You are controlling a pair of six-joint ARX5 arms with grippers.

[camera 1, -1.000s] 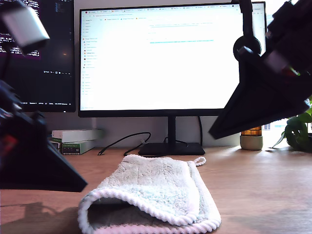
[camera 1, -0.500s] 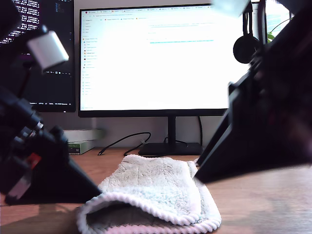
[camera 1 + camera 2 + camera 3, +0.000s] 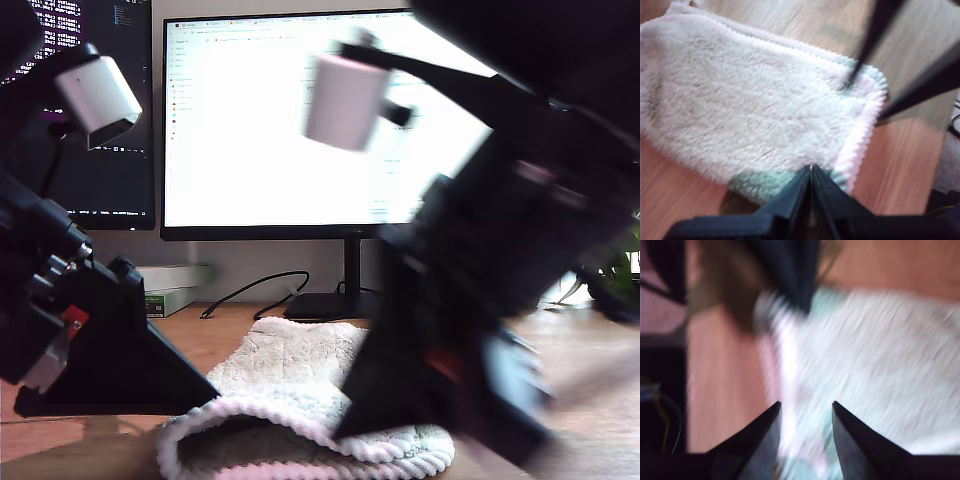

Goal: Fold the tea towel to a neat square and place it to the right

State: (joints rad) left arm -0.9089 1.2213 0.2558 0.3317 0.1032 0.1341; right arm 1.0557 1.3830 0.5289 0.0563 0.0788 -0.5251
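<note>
Tea towel [image 3: 300, 385]: folded, flat on the wooden counter [image 3: 580, 380] before the monitor [image 3: 270, 120]
My first claw [image 3: 811, 172]: jaws pressed together at the towel's edge
My second claw [image 3: 806, 412]: jaws parted, above the towel; blurred

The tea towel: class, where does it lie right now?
The tea towel lies folded on the wooden desk, low centre in the exterior view, before the monitor stand, between both arms.

Monitor [image 3: 270, 120] glare washes out the exterior view; the arm before it smears with motion blur. Second wrist view blurred throughout.
</note>
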